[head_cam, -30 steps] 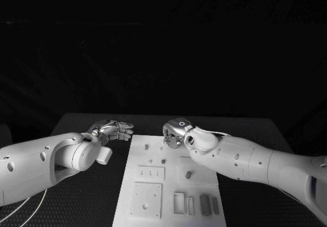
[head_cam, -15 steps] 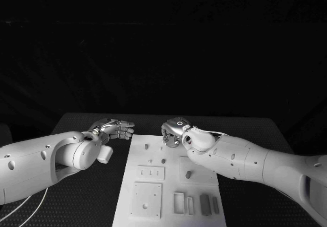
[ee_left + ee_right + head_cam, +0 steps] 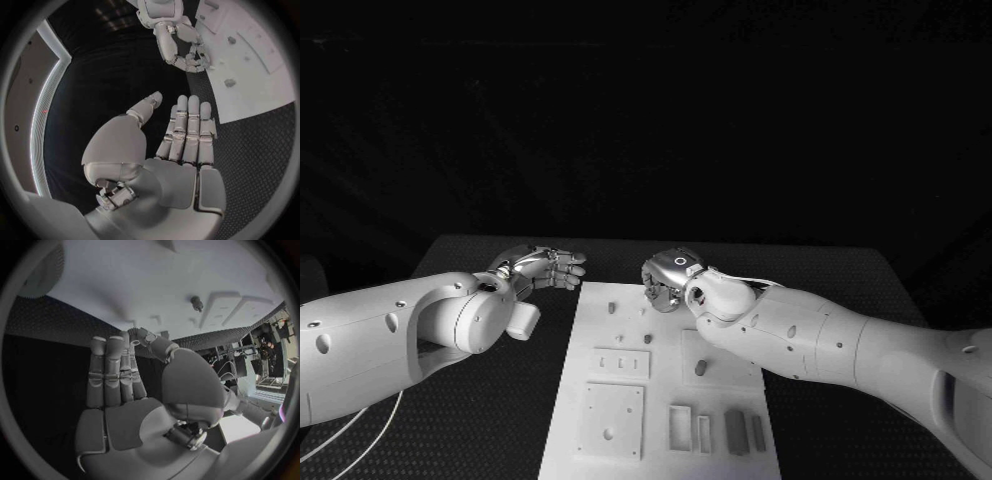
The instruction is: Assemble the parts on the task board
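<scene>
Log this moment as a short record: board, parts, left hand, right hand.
board: white task board lying flat on the black table, between the two arms
parts: small grey pieces on the board, none held in the left hand
left hand: silver left hand off the board's far left corner, fingers extended, holding nothing
right hand: silver right hand above the board's far end, thumb near the fingertips; whether it holds anything cannot be told
</scene>
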Robot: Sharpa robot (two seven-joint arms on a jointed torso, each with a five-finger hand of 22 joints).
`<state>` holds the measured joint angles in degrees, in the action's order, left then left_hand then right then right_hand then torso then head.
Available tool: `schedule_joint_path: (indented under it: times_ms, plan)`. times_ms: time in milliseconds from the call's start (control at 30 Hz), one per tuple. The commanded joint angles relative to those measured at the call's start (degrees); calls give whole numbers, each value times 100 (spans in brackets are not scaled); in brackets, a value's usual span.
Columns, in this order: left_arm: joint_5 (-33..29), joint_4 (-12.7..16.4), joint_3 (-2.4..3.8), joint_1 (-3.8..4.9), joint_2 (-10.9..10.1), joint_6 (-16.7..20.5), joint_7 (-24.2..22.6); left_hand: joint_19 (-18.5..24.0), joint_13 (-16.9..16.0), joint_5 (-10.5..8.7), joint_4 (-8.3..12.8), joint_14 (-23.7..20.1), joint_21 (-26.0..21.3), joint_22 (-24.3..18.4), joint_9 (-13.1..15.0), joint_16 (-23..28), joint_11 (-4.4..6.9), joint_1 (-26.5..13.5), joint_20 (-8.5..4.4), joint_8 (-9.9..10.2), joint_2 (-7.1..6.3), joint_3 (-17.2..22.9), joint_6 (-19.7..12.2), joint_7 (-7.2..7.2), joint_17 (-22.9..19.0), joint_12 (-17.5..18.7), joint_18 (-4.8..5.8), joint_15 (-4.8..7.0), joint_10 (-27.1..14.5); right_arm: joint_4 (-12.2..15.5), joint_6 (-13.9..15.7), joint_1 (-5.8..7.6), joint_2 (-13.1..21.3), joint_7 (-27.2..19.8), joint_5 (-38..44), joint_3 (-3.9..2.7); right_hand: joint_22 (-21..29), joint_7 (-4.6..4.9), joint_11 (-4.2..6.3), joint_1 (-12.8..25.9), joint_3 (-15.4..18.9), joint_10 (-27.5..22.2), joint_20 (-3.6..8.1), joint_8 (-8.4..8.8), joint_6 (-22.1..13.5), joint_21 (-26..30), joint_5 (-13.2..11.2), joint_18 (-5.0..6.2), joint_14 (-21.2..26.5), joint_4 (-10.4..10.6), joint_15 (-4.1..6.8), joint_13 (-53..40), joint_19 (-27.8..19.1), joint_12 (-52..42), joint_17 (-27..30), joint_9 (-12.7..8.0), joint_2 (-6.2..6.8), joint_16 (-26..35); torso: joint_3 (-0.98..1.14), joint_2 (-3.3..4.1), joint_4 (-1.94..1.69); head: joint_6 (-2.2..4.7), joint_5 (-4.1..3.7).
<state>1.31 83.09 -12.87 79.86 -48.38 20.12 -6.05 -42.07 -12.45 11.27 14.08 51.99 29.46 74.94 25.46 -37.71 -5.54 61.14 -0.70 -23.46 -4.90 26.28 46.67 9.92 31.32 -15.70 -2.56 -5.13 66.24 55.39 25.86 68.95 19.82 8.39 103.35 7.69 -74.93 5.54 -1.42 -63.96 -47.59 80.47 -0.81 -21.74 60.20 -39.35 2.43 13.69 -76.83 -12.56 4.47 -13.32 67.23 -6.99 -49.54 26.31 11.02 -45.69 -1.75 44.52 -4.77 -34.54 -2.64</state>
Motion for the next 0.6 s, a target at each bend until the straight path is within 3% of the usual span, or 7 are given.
schedule_joint_path:
  times_ms: [33, 233, 433, 600]
  plan:
    - [20, 27, 5, 18, 1, -56, -50, 52, -10, -10, -3, -43, 23, 102, 6, -26, -1, -55, 1, 37, -22, 35, -23, 9, -10, 36, -34, 7, -27, 5, -45, -13, -5, 1, 99, 2, -136, 6, 5, -54, -43, 15, 45, -14, 34, -35, 35, 131, 16, -3, 42, -12, -15, 21, -7, 103, 15, -24, -5, 22, -29, -9, 1]
    - [21, 16, 5, 19, 13, -56, -45, 53, -12, -11, 0, -45, 24, 102, 7, -27, -1, -53, 1, 38, -24, 37, -23, 9, -11, 37, -35, 7, -27, 41, -57, -23, 3, -8, 98, 2, -135, 6, 6, -52, -44, 17, 46, -14, 34, -41, 35, 131, 17, -1, 42, -15, -15, 22, -7, 105, 16, -29, -1, 31, -24, -25, 19]
    - [21, -27, 5, 19, 46, -72, -44, 55, -13, -11, 0, -46, 26, 102, 8, -28, -1, -54, 2, 39, -25, 39, -22, 9, -13, 38, -35, 6, -26, 46, -88, -28, -14, -11, 153, 3, -135, 6, 6, -53, -49, 19, 47, -14, 35, -49, 36, 131, 18, 0, 43, -18, -16, 23, -7, 107, 19, -36, -18, 32, -16, -40, 0]
    - [21, -61, 4, 19, 48, -63, -44, 56, -15, -11, 0, -47, 27, 102, 10, -29, -2, -56, 2, 39, -24, 40, -21, 9, -14, 40, -35, 6, -27, 20, -105, -46, -33, -1, 167, 8, -135, 4, 8, -55, -56, 23, 49, -16, 39, -59, 36, 131, 19, -1, 44, -23, -18, 23, -7, 110, 23, -45, -6, 36, -17, -35, -4]
